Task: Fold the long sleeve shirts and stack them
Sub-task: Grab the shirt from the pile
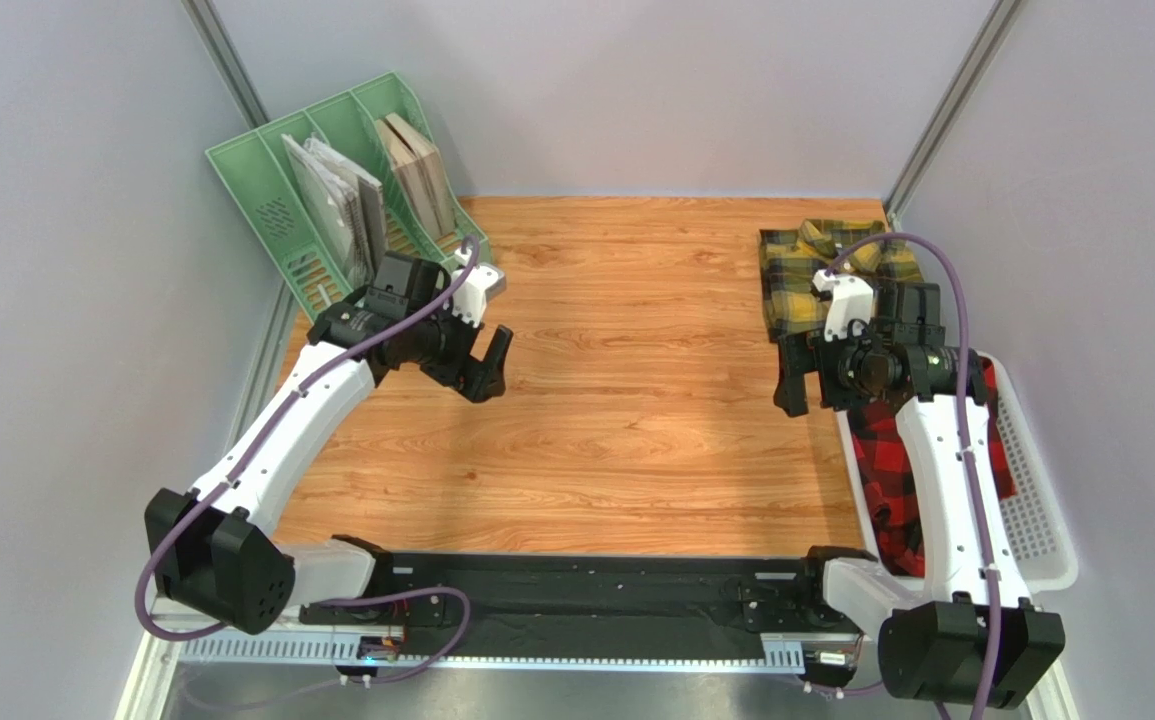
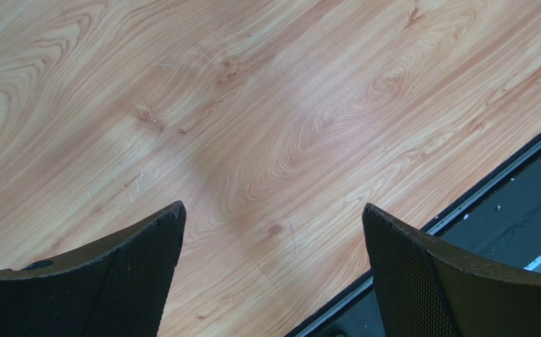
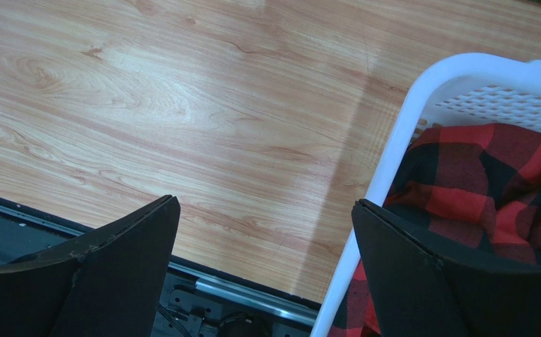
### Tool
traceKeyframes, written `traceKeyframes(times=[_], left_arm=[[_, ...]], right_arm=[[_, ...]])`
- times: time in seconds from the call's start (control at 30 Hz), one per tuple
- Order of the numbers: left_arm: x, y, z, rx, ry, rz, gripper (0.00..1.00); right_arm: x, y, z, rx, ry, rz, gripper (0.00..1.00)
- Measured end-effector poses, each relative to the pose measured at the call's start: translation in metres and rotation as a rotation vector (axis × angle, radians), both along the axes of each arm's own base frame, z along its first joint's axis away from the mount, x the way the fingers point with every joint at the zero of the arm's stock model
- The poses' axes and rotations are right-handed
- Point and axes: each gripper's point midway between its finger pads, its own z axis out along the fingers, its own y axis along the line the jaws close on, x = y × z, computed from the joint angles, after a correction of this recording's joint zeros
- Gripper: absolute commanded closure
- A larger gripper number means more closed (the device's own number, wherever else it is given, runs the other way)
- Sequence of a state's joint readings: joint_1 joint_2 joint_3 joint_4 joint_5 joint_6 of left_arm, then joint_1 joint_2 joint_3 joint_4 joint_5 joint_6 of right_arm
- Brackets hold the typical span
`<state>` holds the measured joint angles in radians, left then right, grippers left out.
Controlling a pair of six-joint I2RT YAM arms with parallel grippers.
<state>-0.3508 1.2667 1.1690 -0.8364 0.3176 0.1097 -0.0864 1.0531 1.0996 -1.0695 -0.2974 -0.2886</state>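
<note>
Fingers of the left gripper are spread wide and hold nothing, above the bare wood of the table. On the right gripper the fingers are also wide apart and empty, over the table just beside the rim of the white basket. A red-and-black shirt lies crumpled inside this basket, its long axis following the basket from far to near. At the far right of the table lies the yellow-and-green shirt, folded, with its long axis also far to near; which way its collar points I cannot tell.
</note>
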Motion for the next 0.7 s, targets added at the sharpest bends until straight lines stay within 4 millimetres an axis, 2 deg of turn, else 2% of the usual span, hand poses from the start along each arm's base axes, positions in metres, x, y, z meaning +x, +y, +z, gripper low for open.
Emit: traceKeyframes(times=[0.13, 0.23, 0.33, 0.43, 0.5, 0.57, 0.63, 0.7], left_arm=[[0.002, 0.001, 0.011, -0.018, -0.004, -0.002, 0.01], [0.011, 0.009, 0.029, -0.07, -0.022, 0.023, 0.01], [0.023, 0.022, 0.045, -0.097, -0.047, 0.059, 0.01], [0.026, 0.026, 0.049, -0.103, -0.052, 0.064, 0.01], [0.021, 0.024, 0.049, -0.114, -0.039, 0.047, 0.01], [0.018, 0.022, 0.049, -0.12, -0.029, 0.031, 0.01], [0.014, 0.021, 0.048, -0.127, -0.015, 0.018, 0.01], [0.011, 0.02, 0.047, -0.131, -0.003, 0.008, 0.01]], right_arm=[[0.008, -0.01, 0.007, -0.045, 0.039, -0.005, 0.0], [0.023, -0.031, 0.031, -0.078, 0.011, -0.033, 0.0], [0.035, -0.07, 0.057, -0.113, -0.022, -0.11, 0.0], [0.037, -0.117, 0.063, -0.154, -0.006, -0.204, 0.0], [0.034, -0.147, 0.053, -0.17, 0.044, -0.26, 0.0], [0.027, -0.17, 0.032, -0.167, 0.127, -0.303, 0.0], [0.02, -0.183, 0.008, -0.164, 0.198, -0.327, 0.0], [0.011, -0.185, -0.017, -0.157, 0.272, -0.331, 0.0]])
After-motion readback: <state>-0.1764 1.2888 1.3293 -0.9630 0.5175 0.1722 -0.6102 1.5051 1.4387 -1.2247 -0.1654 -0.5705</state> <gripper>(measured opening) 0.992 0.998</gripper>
